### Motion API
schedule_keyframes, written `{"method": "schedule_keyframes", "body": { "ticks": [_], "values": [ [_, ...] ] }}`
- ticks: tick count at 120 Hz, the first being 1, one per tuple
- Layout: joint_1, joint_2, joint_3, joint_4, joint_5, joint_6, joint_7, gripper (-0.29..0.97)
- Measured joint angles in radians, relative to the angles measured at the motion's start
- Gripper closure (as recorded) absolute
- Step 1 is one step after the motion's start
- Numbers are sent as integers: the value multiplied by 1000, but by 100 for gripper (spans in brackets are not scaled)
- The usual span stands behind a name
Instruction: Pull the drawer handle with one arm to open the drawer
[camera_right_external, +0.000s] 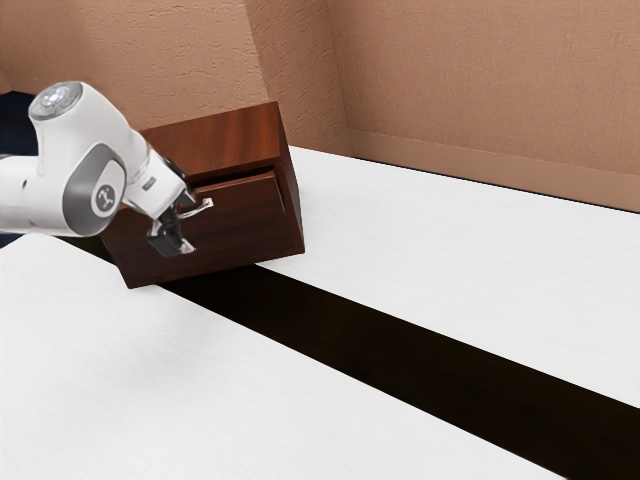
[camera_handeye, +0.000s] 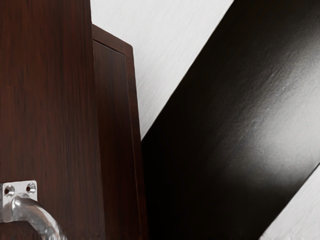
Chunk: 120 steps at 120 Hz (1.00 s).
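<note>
A dark wooden cabinet (camera_right_external: 225, 140) stands tilted at the back left of the white table (camera_right_external: 450, 250). Its drawer front (camera_right_external: 245, 205) sticks out a little from the cabinet face, with a shadowed gap along its top. A silver handle (camera_right_external: 200, 208) is mounted on the drawer front. My black gripper (camera_right_external: 172, 242) hangs just below and to the exterior view's left of the handle, close against the drawer front. In the wrist view the drawer front (camera_handeye: 45, 100) stands very near, with the silver handle (camera_handeye: 32, 217) and its screwed mounting plate, and the cabinet face (camera_handeye: 112, 140) set back beside it.
A wide black strip (camera_right_external: 400, 350) runs diagonally across the table from under the cabinet toward the exterior view's lower right, also seen as the black strip (camera_handeye: 230, 130) by the wrist camera. Brown walls (camera_right_external: 480, 70) rise behind the table.
</note>
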Motion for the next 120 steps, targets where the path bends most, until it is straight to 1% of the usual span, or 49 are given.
{"method": "schedule_keyframes", "body": {
  "ticks": [20, 68, 85, 101, 108, 120],
  "values": [
    [34, 21, 1, 1, 0, 2, -4, 4],
    [15, 35, 1, -1, 0, 8, -12, 6],
    [13, 28, 0, -10, 0, 9, -15, 6],
    [12, 12, -4, -37, 0, 12, -20, 2],
    [11, -3, -6, -50, 0, 12, -22, 5],
    [9, -33, -8, -81, 0, 13, -26, 7]
  ]
}}
